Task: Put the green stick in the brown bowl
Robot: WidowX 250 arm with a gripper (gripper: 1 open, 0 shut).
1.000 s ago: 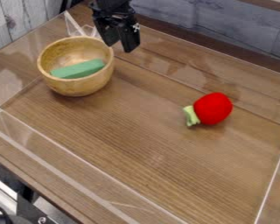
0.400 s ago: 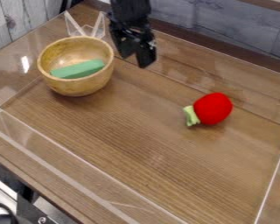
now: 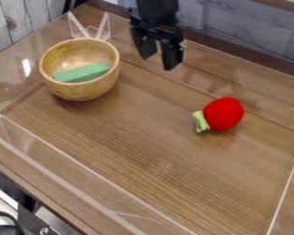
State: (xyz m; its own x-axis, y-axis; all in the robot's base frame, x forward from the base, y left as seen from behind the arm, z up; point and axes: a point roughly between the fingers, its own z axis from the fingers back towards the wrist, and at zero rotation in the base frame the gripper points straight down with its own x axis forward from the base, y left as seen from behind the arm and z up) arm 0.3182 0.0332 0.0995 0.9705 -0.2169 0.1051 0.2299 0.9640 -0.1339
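Green stick (image 3: 84, 72) lies in brown bowl (image 3: 78, 70); likely light, rigid: grasp across narrow width; tool (image 3: 157, 51) wide open, empty

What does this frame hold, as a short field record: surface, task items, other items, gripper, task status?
surface: wooden table with clear low walls
green stick: lying inside the brown bowl
brown bowl: upright, at the table's back left
other item: red fruit toy with a green stem, on the right side
gripper: open, empty, pointing down, above the table right of the bowl
task status: stick appears placed
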